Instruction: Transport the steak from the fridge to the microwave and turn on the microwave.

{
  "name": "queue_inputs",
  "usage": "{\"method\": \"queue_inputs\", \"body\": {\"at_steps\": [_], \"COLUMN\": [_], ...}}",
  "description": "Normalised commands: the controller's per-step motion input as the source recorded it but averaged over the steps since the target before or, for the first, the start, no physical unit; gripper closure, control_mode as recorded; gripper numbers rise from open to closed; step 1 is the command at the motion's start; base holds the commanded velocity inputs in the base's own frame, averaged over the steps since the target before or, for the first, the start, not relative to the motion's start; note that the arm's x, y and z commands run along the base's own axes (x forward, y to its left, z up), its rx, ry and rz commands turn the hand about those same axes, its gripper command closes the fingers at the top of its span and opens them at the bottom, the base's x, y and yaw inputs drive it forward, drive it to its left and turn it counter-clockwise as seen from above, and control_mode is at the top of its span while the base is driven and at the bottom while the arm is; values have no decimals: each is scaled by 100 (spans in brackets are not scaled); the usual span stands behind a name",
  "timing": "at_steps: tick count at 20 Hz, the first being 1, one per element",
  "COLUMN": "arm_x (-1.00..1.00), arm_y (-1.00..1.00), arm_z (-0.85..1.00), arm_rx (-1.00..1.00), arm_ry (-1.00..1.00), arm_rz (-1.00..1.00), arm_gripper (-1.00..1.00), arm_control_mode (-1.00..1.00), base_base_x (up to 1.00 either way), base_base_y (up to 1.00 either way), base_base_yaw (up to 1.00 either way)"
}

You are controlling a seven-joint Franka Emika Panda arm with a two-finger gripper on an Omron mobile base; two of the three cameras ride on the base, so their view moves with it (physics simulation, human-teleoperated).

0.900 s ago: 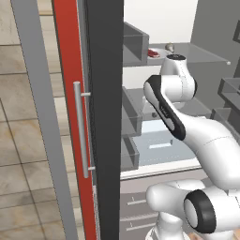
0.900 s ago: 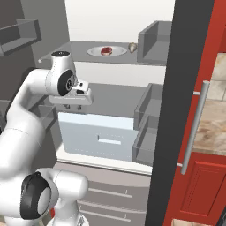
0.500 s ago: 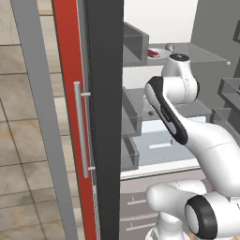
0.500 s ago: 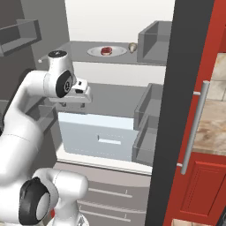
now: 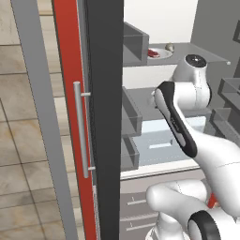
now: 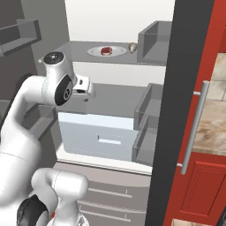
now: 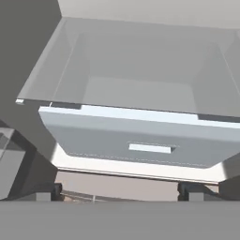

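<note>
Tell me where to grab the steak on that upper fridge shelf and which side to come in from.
Grip the steak across its short width, jaws over its two edges. It lies flat on a shallow plate, so a descent from above, entering from the open front of the fridge, probably suits best. A small brown ball sits to its right, so keep left. The gripper is open and lower, facing the drawer.

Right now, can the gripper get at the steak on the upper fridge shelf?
Probably yes, after rising. The gripper is open and faces the white drawer, below the shelf. The steak lies on its plate around the middle of the shelf's depth, with nothing before it.
</note>
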Motion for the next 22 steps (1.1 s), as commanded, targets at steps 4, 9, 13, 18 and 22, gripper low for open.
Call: {"method": "queue_inputs", "body": {"at_steps": [4,9,13,18,22], "arm_x": [0,12,26,27,33], "arm_y": [-33,-15,-3,0,0], "arm_z": [51,52,41,34,19], "arm_rx": [4,1,0,0,0], "arm_ry": [0,0,0,-9,-22], "arm_rz": [0,0,0,0,0], "arm_gripper": [-100,-100,-100,-100,-100], "arm_control_mode": [-100,-100,-100,-100,-100], "base_base_x": [0,0,0,0,0], "base_base_y": [0,0,0,0,0], "base_base_yaw": [0,0,0,0,0]}}
